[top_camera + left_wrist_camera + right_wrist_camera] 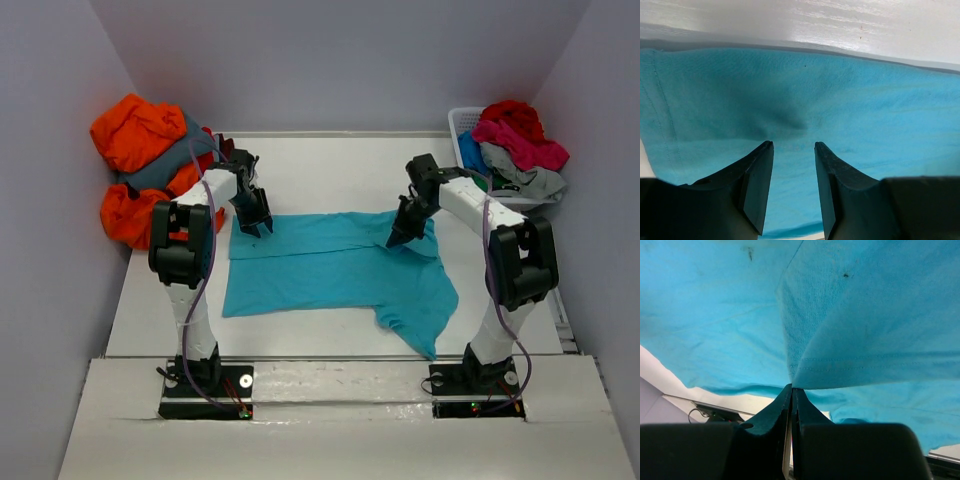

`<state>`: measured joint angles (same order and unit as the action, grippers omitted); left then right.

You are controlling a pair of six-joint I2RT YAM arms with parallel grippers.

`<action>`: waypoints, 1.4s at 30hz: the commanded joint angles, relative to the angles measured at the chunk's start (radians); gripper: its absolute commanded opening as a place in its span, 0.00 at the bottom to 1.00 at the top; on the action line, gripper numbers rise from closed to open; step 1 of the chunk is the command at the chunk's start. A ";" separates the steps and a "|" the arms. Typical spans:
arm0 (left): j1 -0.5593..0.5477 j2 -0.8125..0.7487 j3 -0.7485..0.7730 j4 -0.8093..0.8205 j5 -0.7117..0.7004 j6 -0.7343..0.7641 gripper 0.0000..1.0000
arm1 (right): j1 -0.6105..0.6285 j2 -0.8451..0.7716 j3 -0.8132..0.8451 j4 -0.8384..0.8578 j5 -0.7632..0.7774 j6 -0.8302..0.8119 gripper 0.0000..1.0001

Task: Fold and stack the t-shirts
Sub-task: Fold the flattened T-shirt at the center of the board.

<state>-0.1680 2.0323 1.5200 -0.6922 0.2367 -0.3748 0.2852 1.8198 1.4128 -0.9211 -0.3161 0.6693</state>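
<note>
A turquoise t-shirt (330, 265) lies spread across the middle of the table, its top strip folded over. The cloth also fills the left wrist view (805, 95) and the right wrist view (865, 315). My left gripper (262, 228) stands open over the shirt's far left corner, with bare cloth showing between the fingers (793, 145). My right gripper (395, 240) is at the far right of the shirt, shut (792, 387) on a stitched hem that puckers into its tips. More t-shirts sit in an orange and slate grey pile (140, 165) at the back left.
A white slatted basket (462, 122) at the back right holds red, pink, light grey and green shirts (515, 145). Grey walls close in the table on three sides. The shirt's lower right corner (425, 320) hangs toward the near edge.
</note>
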 commanded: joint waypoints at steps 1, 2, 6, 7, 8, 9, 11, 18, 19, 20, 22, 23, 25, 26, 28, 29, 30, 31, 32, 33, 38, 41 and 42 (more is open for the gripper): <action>-0.002 -0.044 -0.004 -0.013 0.015 0.011 0.49 | 0.032 -0.010 -0.003 -0.033 -0.024 -0.016 0.07; -0.002 -0.046 -0.004 -0.013 0.015 0.013 0.49 | 0.043 -0.002 -0.002 -0.042 -0.023 -0.022 0.08; -0.002 -0.047 -0.006 -0.013 0.015 0.013 0.49 | 0.054 0.006 -0.015 -0.055 -0.003 -0.030 0.11; -0.002 -0.047 -0.006 -0.013 0.013 0.013 0.49 | 0.054 0.004 -0.018 -0.056 0.002 -0.030 0.12; -0.002 -0.049 -0.007 -0.013 0.015 0.011 0.49 | 0.054 0.003 -0.018 -0.058 0.018 -0.030 0.17; -0.002 -0.049 -0.007 -0.013 0.015 0.013 0.49 | 0.054 0.001 -0.020 -0.065 0.025 -0.033 0.20; -0.002 -0.052 -0.009 -0.012 0.013 0.013 0.49 | 0.054 0.001 -0.018 -0.073 0.037 -0.039 0.29; -0.002 -0.050 -0.009 -0.012 0.013 0.013 0.49 | 0.054 -0.016 0.030 -0.079 0.101 -0.033 0.42; -0.002 -0.050 -0.011 -0.010 0.015 0.013 0.49 | 0.054 0.004 0.046 -0.079 0.118 -0.031 0.42; -0.002 -0.049 -0.012 -0.010 0.015 0.011 0.49 | 0.054 0.021 0.066 -0.081 0.142 -0.033 0.42; -0.002 -0.046 -0.007 -0.010 0.013 0.013 0.49 | 0.054 0.059 0.128 -0.078 0.152 -0.037 0.41; -0.002 -0.047 -0.009 -0.010 0.010 0.014 0.49 | 0.054 0.090 0.152 -0.068 0.158 -0.036 0.41; -0.002 -0.050 -0.007 -0.010 0.009 0.014 0.49 | 0.054 0.116 0.227 -0.056 0.170 -0.028 0.41; -0.002 -0.052 -0.007 -0.012 0.009 0.014 0.49 | 0.039 0.130 0.253 -0.055 0.178 -0.024 0.41; -0.002 -0.053 -0.007 -0.010 0.009 0.014 0.49 | 0.016 0.183 0.311 -0.064 0.178 -0.017 0.40; -0.002 -0.055 -0.009 -0.010 0.009 0.014 0.49 | -0.004 0.202 0.372 -0.077 0.178 -0.017 0.39; -0.002 -0.053 -0.007 -0.012 0.010 0.014 0.49 | -0.014 0.237 0.406 -0.088 0.178 -0.020 0.39; -0.002 -0.055 -0.011 -0.012 0.009 0.014 0.49 | -0.023 0.255 0.440 -0.099 0.180 -0.022 0.38; -0.002 -0.055 -0.011 -0.012 0.007 0.014 0.50 | -0.032 0.274 0.474 -0.113 0.186 -0.023 0.38; -0.002 -0.057 -0.012 -0.012 0.004 0.017 0.49 | -0.050 0.306 0.539 -0.137 0.190 -0.031 0.38; -0.002 -0.052 -0.015 -0.012 0.004 0.017 0.49 | -0.115 0.378 0.689 -0.199 0.212 -0.040 0.38; -0.002 -0.050 -0.014 -0.012 0.003 0.019 0.49 | -0.146 0.420 0.751 -0.223 0.210 -0.048 0.38; -0.002 -0.049 -0.012 -0.012 0.003 0.019 0.49 | -0.158 0.432 0.768 -0.229 0.216 -0.050 0.38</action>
<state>-0.1684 2.0323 1.5177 -0.6918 0.2359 -0.3737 0.1612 2.2166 2.0884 -1.0817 -0.1333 0.6395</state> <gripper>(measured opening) 0.497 0.380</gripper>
